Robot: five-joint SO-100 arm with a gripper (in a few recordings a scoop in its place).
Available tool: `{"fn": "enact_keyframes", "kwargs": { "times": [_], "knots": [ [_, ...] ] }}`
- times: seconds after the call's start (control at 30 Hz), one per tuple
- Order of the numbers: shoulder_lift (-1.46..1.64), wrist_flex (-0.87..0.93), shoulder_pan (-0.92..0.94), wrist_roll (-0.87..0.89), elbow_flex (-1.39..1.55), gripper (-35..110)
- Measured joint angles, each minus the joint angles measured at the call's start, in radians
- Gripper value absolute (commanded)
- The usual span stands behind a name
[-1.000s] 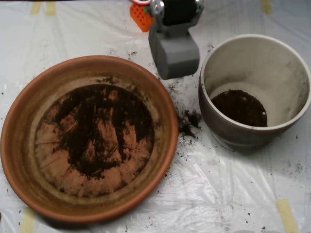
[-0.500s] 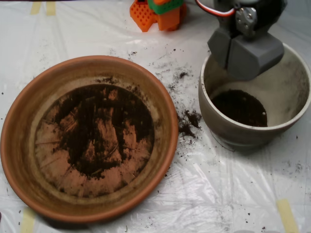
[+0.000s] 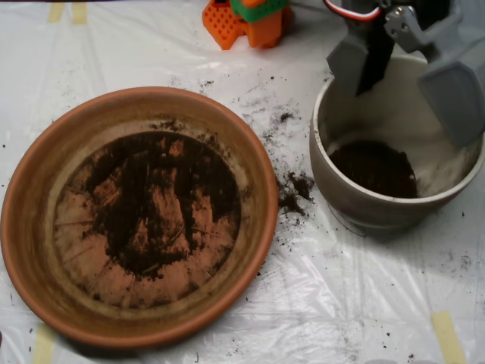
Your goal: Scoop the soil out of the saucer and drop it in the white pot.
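A wide terracotta saucer point(image 3: 30, 227) fills the left half of the overhead view. A thin, patchy layer of dark soil point(image 3: 151, 201) covers its ridged base. At the right stands the off-white pot point(image 3: 333, 182), with a dark heap of soil point(image 3: 373, 167) on its bottom. My grey scoop point(image 3: 409, 80) hangs over the pot's back rim with its two shells spread wide apart, one at the pot's left edge and one at its right. Nothing shows between the shells.
Spilled soil crumbs point(image 3: 292, 189) lie on the clear plastic sheet point(image 3: 318, 303) between saucer and pot. An orange and green arm base point(image 3: 246, 21) sits at the top centre. Yellow tape strips point(image 3: 447, 334) mark the sheet's corners.
The scoop swung right from beside the saucer to above the pot, then its shells opened wide. The soil heap in the pot looks the same size.
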Motion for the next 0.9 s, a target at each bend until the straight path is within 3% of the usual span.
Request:
{"fn": "enact_keyframes", "kwargs": {
  "times": [0.43,0.9],
  "knots": [
    [0.002,0.032,0.041,0.061,-0.032,44],
    [-0.002,0.084,0.525,0.075,-0.155,44]
  ]
}}
